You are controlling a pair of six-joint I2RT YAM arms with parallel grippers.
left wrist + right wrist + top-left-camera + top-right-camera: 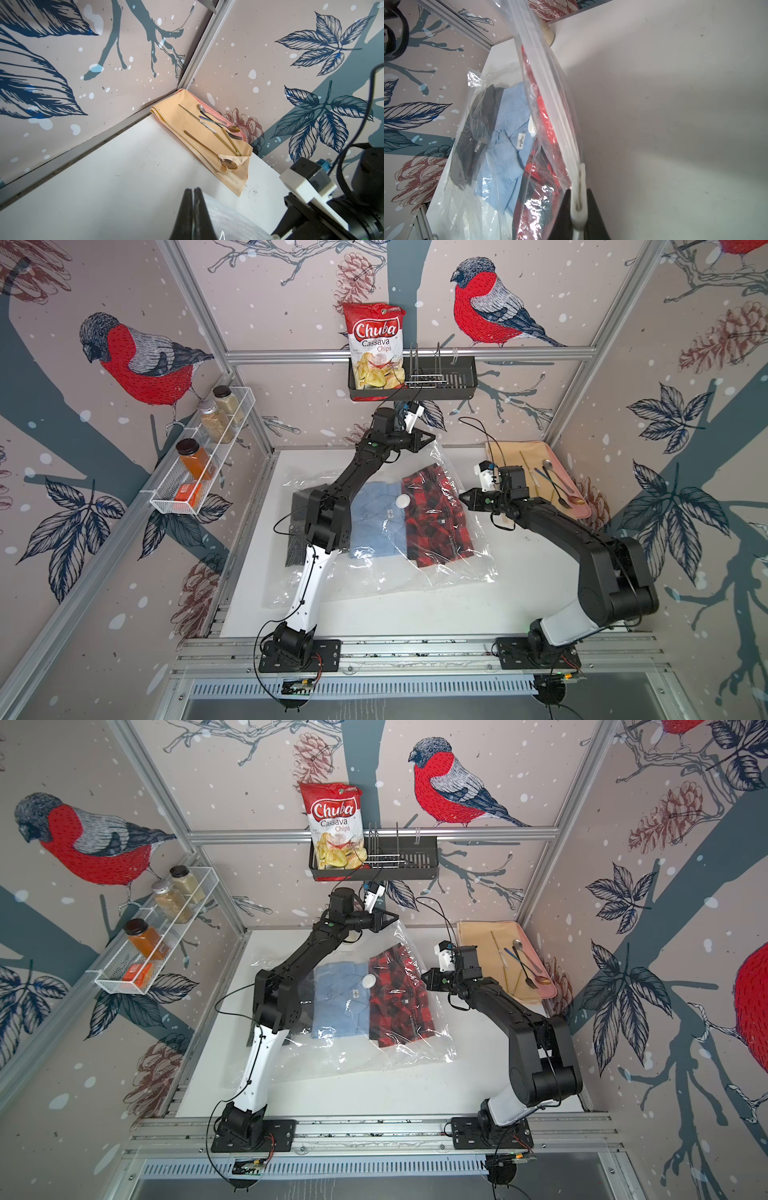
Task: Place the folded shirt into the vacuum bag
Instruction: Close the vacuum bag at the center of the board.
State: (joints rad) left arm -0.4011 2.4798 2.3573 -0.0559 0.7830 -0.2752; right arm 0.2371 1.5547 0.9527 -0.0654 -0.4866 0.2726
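- The vacuum bag lies on the white tabletop, with its round white valve cap facing up near the middle.
- Three folded shirts lie side by side inside it: a dark grey shirt, a light blue shirt and a red plaid shirt, the last nearest the bag's raised edge.
- That edge is lifted off the tabletop and stretched between the two arms.
- The right jaws are closed on the white slider clip that sits on this edge.
- The left jaws are pressed fully together at the far end of the edge, pinching the film.
- A pink tray with a cloth and cutlery sits in the far right corner, apart from the bag.
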